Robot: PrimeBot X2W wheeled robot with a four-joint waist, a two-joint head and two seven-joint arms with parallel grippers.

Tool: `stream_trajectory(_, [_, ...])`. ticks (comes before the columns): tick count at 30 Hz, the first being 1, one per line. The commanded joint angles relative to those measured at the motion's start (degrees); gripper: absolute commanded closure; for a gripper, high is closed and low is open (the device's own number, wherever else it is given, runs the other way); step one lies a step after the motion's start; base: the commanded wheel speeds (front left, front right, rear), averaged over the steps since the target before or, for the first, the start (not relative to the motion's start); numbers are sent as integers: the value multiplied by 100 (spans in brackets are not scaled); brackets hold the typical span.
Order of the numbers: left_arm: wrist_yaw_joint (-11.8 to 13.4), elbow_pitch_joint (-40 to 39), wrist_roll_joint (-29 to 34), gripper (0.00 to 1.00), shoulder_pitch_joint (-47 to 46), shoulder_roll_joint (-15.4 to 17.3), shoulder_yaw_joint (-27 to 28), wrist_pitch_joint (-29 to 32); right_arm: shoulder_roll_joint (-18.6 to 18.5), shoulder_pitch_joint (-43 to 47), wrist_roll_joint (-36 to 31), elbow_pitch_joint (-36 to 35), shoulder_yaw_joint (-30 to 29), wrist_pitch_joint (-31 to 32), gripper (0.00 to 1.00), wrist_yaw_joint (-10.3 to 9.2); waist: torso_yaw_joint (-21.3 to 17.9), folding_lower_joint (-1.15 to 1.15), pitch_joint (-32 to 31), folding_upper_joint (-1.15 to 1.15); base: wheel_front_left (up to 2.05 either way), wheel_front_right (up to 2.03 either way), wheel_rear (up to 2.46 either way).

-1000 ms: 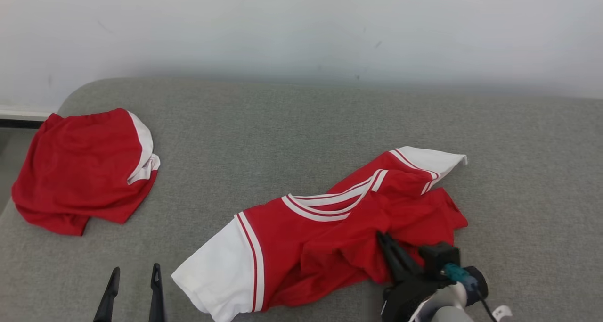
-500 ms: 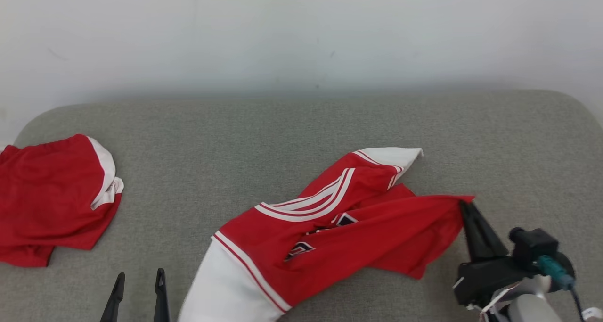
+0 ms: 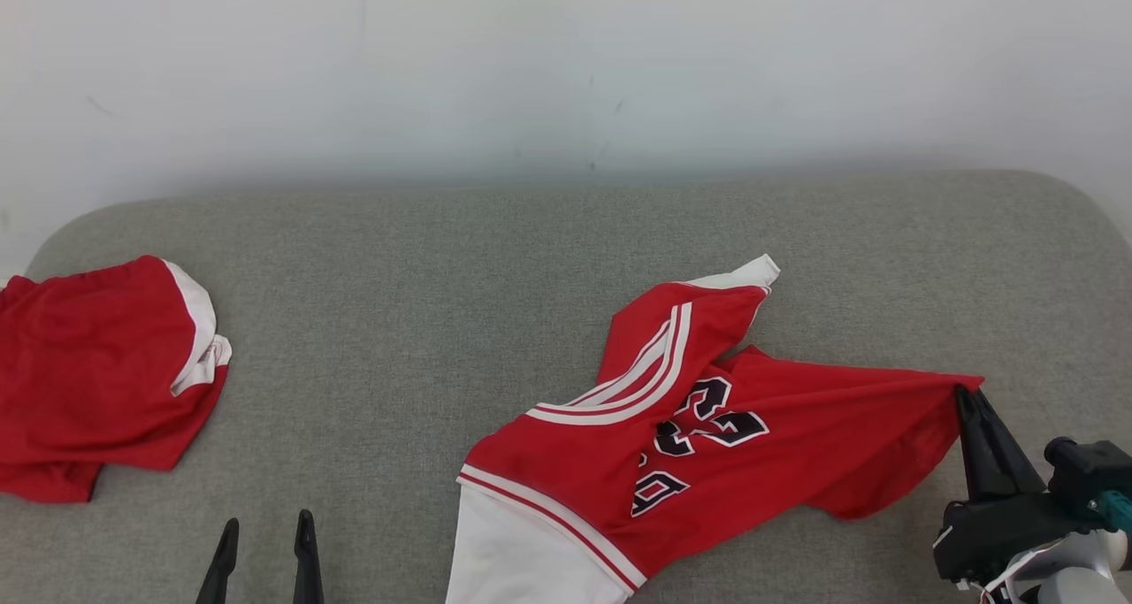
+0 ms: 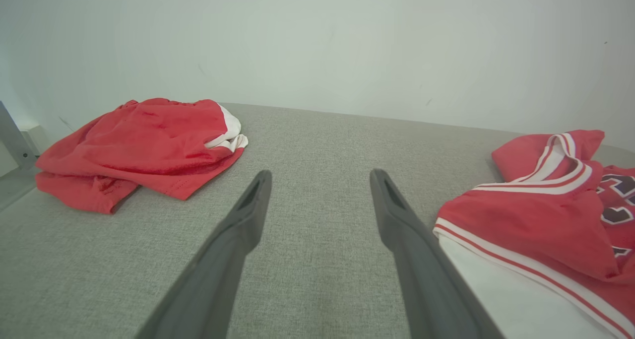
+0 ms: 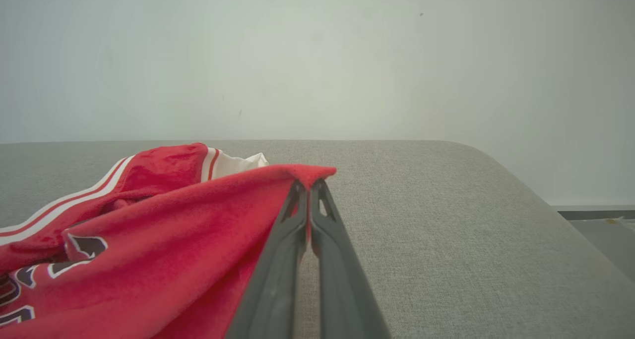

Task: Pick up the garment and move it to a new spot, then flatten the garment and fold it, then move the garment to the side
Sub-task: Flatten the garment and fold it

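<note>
Since the earlier frame the jersey (image 3: 707, 445) is stretching further toward the right of the picture, its number now showing. We are pinching its red hem corner in our right gripper (image 3: 966, 399), fingers pressed fully together on the cloth, at the lower right. Our left gripper (image 3: 265, 538) is idling at the lower left, fingers spread wide, holding nothing. We are judging it best to stop pulling and release the hem now, while the white sleeve (image 3: 522, 560) at bottom centre trails flat.
</note>
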Motion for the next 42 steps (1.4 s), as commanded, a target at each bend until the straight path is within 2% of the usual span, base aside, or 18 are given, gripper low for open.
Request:
stream_trajectory(1, [28,7,-23,0,59,-5,-15,-17,34,32,51,-20,-76,10,100,-13,16,0,9,0,0,0,0])
stream_trajectory(8, [44,38,-40,0,-21,-5,-39,-17,-52,16,-147,-132,-519,143,100,-13,101,0,26,0,0,0,0])
stream_trajectory(9, [40,41,-41,0,-27,-5,-34,-17,-30,28,-164,-144,-534,227,83,-13,104,0,28,0,0,0,0])
stream_trajectory(10, [47,43,-44,0,-34,-6,-31,-17,-31,24,-192,-172,-546,231,2,-13,106,0,33,0,0,0,0])
stream_trajectory(17, [63,42,-50,0,-20,-6,11,-17,103,86,-347,-366,-707,133,0,-13,78,0,40,0,0,0,0])
stream_trajectory(25, [57,7,7,0,5,-6,84,-17,377,285,-496,-945,-679,37,0,-13,-11,0,31,0,0,0,0])
stream_trajectory(35, [62,-52,130,0,22,-5,155,-17,960,667,-609,-1445,-395,-162,0,-13,-77,0,3,0,0,0,0])
stream_trajectory(42, [78,-53,240,0,30,-6,232,-17,1313,1100,-564,-1678,-422,-160,0,-13,-42,0,-22,0,0,0,0])
